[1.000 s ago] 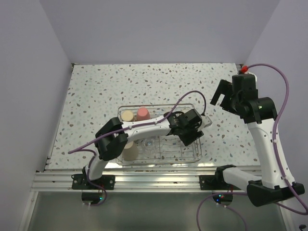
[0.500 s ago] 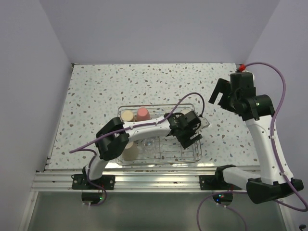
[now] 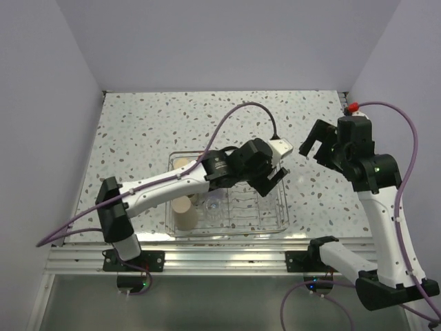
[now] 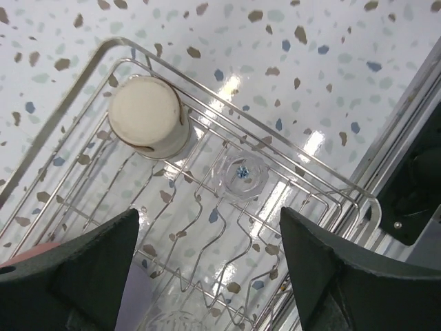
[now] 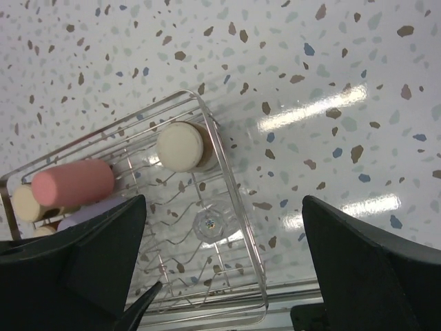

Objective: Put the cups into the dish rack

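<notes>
The dish rack is a silver wire basket at the table's near middle. It also shows in the left wrist view and the right wrist view. A short brown cup with a cream bottom stands upside down in its far right corner. A clear cup sits beside it. A red-pink cup stands at the far left, and a tall tan cup stands near left. My left gripper hangs open and empty above the rack. My right gripper is open and empty, high to the right of the rack.
A lavender cup and another tan cup sit at the rack's left, partly hidden by my finger. A metal rail runs along the table's near edge. Purple cables loop over both arms.
My left arm has stretched out, its elbow swung left, and its gripper has lifted away from the rack's far right corner. My right gripper shifted slightly.
</notes>
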Action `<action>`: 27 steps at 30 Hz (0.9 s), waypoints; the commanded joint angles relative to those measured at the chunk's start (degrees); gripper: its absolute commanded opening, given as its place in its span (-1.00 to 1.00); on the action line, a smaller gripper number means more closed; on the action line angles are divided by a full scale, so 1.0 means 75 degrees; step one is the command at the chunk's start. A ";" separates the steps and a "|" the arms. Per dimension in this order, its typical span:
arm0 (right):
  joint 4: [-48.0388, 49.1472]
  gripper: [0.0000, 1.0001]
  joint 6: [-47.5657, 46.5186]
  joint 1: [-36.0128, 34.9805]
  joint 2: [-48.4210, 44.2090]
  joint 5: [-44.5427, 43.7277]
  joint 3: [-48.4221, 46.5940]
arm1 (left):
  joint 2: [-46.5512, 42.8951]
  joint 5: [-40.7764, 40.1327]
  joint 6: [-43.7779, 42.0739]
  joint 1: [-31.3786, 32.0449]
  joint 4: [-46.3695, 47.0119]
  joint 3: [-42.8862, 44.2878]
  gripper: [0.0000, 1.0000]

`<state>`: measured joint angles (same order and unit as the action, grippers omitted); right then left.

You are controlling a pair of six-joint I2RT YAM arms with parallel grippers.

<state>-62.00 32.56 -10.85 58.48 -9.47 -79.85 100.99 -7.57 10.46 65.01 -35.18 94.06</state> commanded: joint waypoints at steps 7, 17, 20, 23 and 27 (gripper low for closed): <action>0.1023 0.96 -0.0040 -0.0018 0.0523 0.0595 -0.0931 | -0.1640 -0.0502 0.0468 0.0027 0.0600 -0.0682 0.73; 0.1820 0.97 0.0310 -0.0018 0.0884 0.1120 -0.0638 | -0.2602 0.0389 0.0316 0.0027 0.1327 -0.0636 0.83; 0.2171 0.97 0.0464 -0.0018 0.1330 0.1240 -0.0895 | -0.2731 0.0132 0.0211 0.0027 0.1339 -0.0565 0.88; 0.2372 0.97 0.0452 -0.0065 0.1893 0.1556 -0.1467 | -0.2766 -0.0208 0.0106 0.0015 0.1152 -0.0472 0.89; 0.2477 0.96 0.0394 -0.0077 0.2164 0.1451 -0.1681 | -0.2860 -0.0490 0.0070 0.0004 0.1034 -0.0495 0.95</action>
<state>-46.89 34.98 -11.20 75.57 0.21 -88.95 80.90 -8.32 12.32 65.01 -28.47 88.64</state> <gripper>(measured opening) 0.983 0.967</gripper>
